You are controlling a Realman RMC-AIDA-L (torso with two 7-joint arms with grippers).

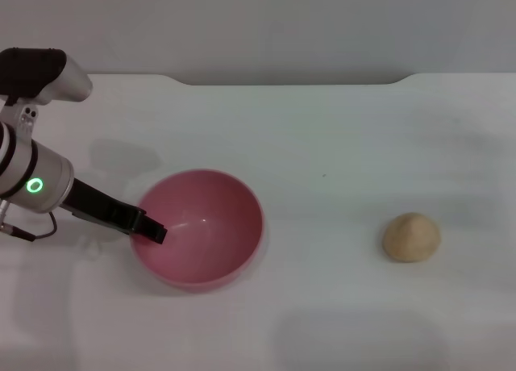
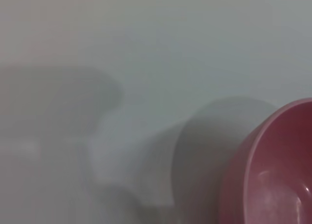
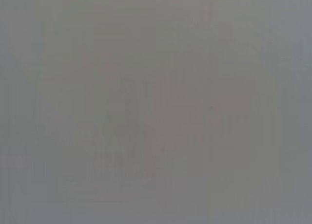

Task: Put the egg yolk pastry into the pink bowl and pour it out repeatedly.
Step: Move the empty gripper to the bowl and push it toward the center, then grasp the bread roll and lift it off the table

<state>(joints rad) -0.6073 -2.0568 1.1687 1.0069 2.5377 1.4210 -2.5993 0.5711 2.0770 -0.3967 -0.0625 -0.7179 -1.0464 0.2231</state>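
A plain white table (image 1: 322, 129) fills my head view, matte and bare, with a pale wall behind it. The pink bowl (image 1: 201, 230) sits upright left of centre, round and deep, smooth like plastic with a slight gloss inside, and I see nothing in it. The egg yolk pastry (image 1: 411, 237) lies on the table well apart to the right, a small tan dome with a dull baked skin. My left gripper (image 1: 151, 229) has its dark fingers at the bowl's left rim, though I cannot tell for sure whether it is clamped. I judge the pastry is out of the bowl and the next round of loading it is yet to do.

From the left wrist view, I see only the bowl's curved pink wall (image 2: 273, 175) and its soft shadow on the white surface; no fingers show.

The right wrist view gives me a featureless grey blur, so I cannot place the right gripper or tell how it stands
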